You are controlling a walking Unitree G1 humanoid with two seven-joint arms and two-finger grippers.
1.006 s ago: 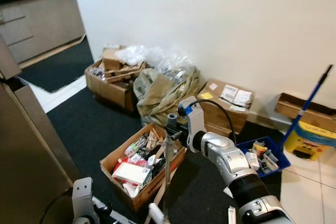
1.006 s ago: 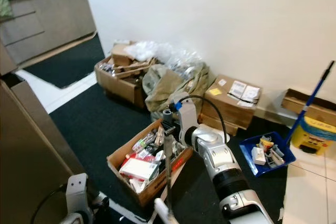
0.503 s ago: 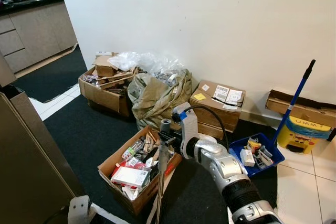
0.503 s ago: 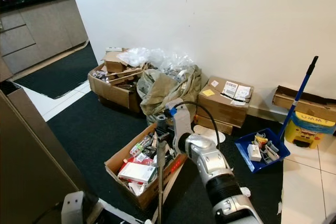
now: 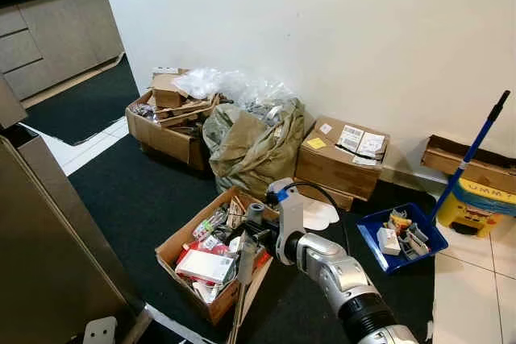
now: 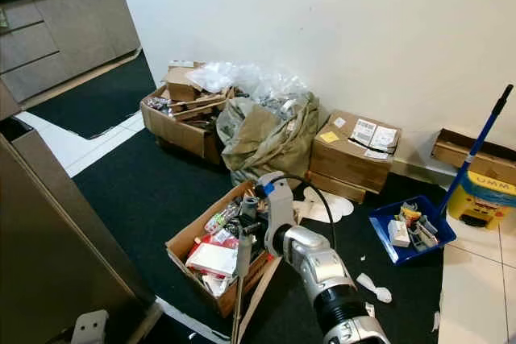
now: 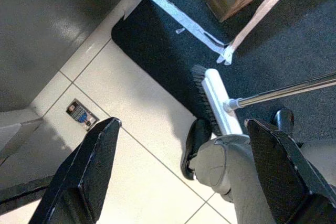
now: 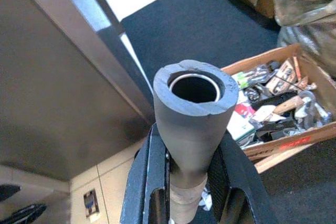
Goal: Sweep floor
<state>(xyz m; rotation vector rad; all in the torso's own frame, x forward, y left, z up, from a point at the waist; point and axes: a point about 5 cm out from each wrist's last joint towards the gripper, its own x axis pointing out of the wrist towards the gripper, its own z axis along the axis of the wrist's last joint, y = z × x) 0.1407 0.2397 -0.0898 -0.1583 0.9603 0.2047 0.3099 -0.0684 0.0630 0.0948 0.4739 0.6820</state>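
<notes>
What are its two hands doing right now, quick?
Left gripper: jaws open, holding nothing, hanging above the floor.
Right gripper: jaws shut on the broom handle, near its top.

head eyes: high, forward-down, share open carton [image 5: 211, 255] | wrists: close, floorward, share grey cabinet [image 8: 47, 93]

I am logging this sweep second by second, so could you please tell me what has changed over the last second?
Mostly the camera shifted, so the whole scene slid in view. The right hand has stayed shut on the broom handle, held upright before the open cardboard box. The left hand stays open above the broom head. The boxes, the sack and the blue dustpan lie as before.
</notes>
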